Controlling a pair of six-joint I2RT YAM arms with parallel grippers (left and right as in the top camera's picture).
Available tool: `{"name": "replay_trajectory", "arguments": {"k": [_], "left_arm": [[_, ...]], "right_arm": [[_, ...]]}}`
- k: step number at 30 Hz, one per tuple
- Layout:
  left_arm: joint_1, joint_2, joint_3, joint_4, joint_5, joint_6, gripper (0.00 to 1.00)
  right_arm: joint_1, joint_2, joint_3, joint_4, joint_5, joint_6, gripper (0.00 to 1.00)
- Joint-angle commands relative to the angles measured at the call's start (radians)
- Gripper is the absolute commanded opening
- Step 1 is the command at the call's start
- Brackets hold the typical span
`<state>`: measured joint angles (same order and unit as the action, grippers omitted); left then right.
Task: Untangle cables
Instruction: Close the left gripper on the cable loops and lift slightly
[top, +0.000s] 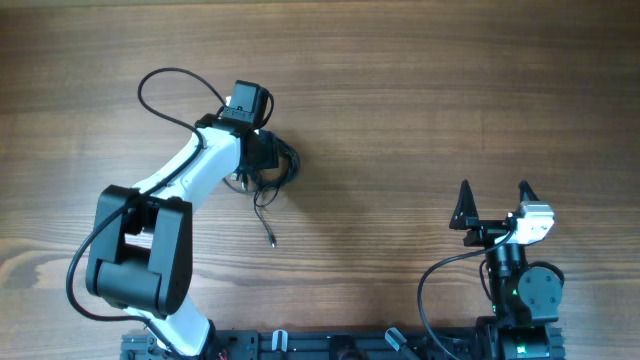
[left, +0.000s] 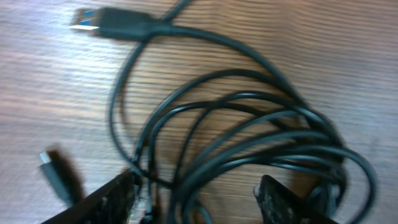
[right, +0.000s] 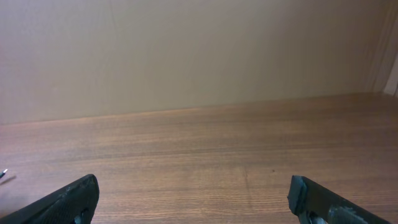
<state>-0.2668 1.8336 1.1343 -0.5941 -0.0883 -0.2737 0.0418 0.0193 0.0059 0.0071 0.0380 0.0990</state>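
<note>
The left gripper (left: 196, 182) stands with jaws apart, astride the cables (left: 249, 118), which lie bundled left of the table's (top: 420, 90) centre. The right gripper (top: 493, 200), jaws spread wide, hangs well apart from them near the front edge.

Lay as thin black cables (top: 288, 170) in tangled overlapping loops upper left of centre overhead, trailed one loose strand downward, ended in a blue-tipped USB plug (left: 115, 23) upper left in the left wrist view, a small plug (left: 56, 175) lower left.
</note>
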Motion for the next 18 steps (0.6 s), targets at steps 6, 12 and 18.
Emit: {"name": "replay_trajectory", "arguments": {"k": [6,12,18], "left_arm": [[0.0,-0.004,-0.005,0.037,0.07,0.064,0.28],[-0.011,-0.004,-0.03,0.099,0.099,0.065,0.38],[-0.013,-0.004,-0.14,0.27,0.099,0.064,0.04]], "right_arm": [[-0.006,-0.009,-0.001,0.005,0.013,-0.018,1.0],[-0.006,-0.009,-0.001,0.005,0.013,-0.019,1.0],[-0.006,-0.009,-0.001,0.005,0.013,-0.018,1.0]]}}
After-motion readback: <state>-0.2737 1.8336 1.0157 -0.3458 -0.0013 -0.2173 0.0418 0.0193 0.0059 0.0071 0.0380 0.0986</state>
